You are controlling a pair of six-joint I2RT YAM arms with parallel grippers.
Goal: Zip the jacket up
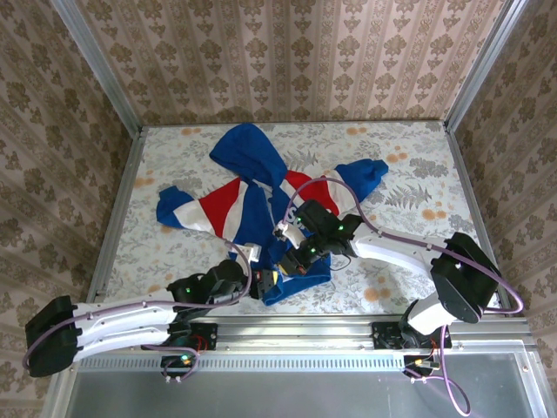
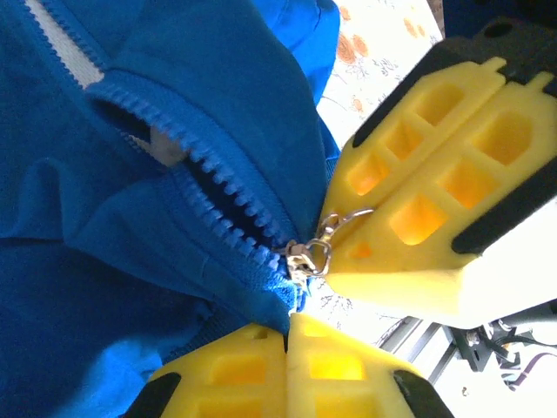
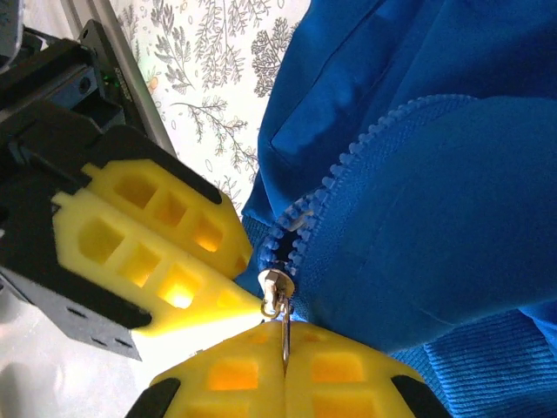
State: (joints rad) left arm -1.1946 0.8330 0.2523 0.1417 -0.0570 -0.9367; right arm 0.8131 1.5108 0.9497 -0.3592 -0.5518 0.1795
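Jacket (image 1: 252,187) hem in left tool (image 2: 287,324), pull (image 2: 346,218) in right tool (image 3: 285,341)

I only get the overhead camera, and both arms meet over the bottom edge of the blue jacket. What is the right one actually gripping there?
Observer: Its own wrist camera shows the right gripper shut on the thin metal pull tab hanging from the slider.
Operator: And the left arm?
Observer: The left gripper is shut too, pinching the jacket at the blue fabric just below the slider.
Operator: So how far is it zipped?
Observer: Hardly at all. The left wrist view shows the slider at the bottom end, and the teeth stand apart right above it.
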